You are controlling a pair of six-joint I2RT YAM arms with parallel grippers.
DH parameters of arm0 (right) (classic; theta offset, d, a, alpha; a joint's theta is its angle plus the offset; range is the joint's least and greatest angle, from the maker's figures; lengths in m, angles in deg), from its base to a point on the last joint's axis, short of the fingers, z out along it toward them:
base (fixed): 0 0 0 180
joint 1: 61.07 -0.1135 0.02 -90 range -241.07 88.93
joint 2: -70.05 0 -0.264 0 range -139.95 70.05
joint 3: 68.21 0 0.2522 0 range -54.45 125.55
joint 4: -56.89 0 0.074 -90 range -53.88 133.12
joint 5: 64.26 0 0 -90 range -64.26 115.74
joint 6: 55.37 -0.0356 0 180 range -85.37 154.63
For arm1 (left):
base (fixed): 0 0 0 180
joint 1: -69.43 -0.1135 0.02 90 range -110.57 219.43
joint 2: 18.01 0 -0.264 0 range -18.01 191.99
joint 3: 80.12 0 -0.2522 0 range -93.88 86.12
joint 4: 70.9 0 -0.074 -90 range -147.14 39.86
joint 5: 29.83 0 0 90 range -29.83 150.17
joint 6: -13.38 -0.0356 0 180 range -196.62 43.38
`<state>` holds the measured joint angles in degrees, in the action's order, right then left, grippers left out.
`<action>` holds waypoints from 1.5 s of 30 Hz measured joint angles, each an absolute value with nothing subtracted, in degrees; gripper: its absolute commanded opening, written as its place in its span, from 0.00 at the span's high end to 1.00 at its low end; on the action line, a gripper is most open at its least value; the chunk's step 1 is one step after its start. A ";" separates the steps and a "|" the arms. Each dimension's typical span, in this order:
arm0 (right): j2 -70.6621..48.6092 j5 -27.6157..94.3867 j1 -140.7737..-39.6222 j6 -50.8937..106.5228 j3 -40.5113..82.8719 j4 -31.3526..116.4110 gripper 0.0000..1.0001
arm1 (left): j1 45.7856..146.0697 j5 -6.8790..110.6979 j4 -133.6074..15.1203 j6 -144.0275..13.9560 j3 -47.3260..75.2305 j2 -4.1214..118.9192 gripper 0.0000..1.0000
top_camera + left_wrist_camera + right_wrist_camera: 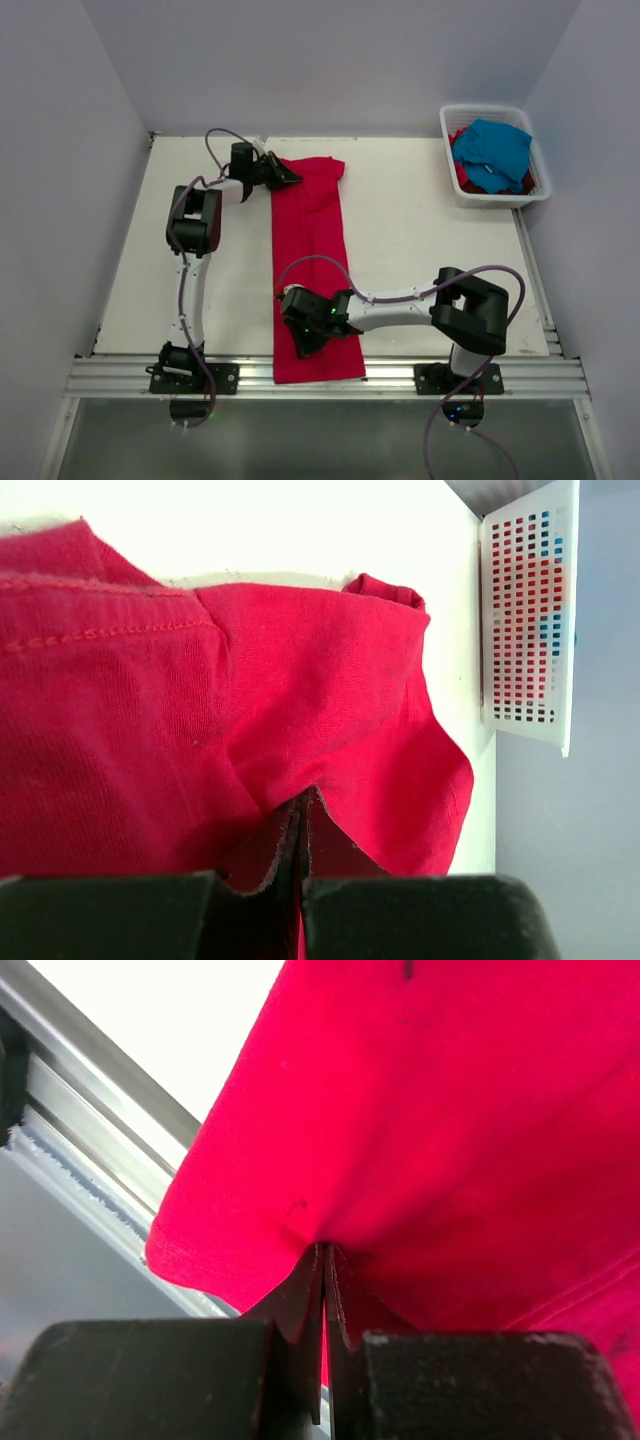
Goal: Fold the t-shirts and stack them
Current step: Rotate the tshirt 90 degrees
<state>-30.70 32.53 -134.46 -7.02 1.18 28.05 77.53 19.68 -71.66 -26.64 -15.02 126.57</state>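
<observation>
A crimson red t-shirt (312, 250) lies folded into a long narrow strip down the table's middle, from the far side to the near rail. My left gripper (290, 178) is shut on its far left edge; in the left wrist view the red t-shirt (250, 730) bunches up at the left gripper (300, 815). My right gripper (300, 340) is shut on the strip's near left part; the right wrist view shows the red t-shirt (450, 1110) pinched in the right gripper (325, 1260). A turquoise t-shirt (493, 152) lies on red cloth (463, 178) in the basket.
The white slatted basket (445, 122) stands at the table's far right corner, also seen as a basket wall (525, 610) in the left wrist view. An aluminium rail (400, 375) runs along the near edge, under the shirt's hem. White walls enclose three sides.
</observation>
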 measured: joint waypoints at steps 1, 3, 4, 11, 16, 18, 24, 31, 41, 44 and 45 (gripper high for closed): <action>-30.70 31.68 -134.67 -6.98 1.58 27.44 1.00 | 77.55 19.64 -71.95 -26.60 -15.00 126.57 1.00; -29.93 29.19 -135.20 -6.47 2.12 25.54 1.00 | 77.55 19.72 -73.11 -26.71 -13.60 125.80 1.00; -29.08 27.09 -135.46 -5.99 2.21 23.92 0.98 | 77.55 19.99 -73.81 -26.84 -11.98 124.77 0.98; -17.93 10.61 -134.72 0.13 7.28 14.42 0.23 | 77.55 25.19 -72.49 -34.03 -0.36 105.93 0.31; -14.30 4.16 -125.58 4.78 14.30 13.87 0.23 | 77.85 31.88 -72.93 -38.62 9.09 83.70 0.29; -14.48 3.66 -118.00 5.85 15.06 14.48 0.28 | 78.31 34.96 -73.78 -40.04 15.18 74.72 0.29; -25.32 2.96 -99.59 8.76 21.75 14.81 0.88 | 80.00 40.71 -70.35 -41.90 33.85 58.18 0.29; -44.81 11.53 -93.17 10.29 37.55 17.10 1.00 | 82.38 45.62 -59.12 -43.53 45.46 43.40 0.29; -54.61 25.14 -88.45 10.58 47.50 20.01 0.65 | 82.36 47.81 -51.82 -44.98 49.17 31.25 0.29; -57.60 28.33 -87.20 10.82 50.14 20.91 0.65 | 82.36 47.99 -50.16 -44.98 50.68 30.64 0.29; -58.63 29.06 -86.81 10.84 50.78 21.13 0.65 | 82.36 48.01 -49.63 -44.98 51.07 30.50 0.29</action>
<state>-58.63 29.06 -86.81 10.84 50.78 21.13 82.36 48.01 -49.63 -44.98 51.07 30.50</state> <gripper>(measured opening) 0.356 0.711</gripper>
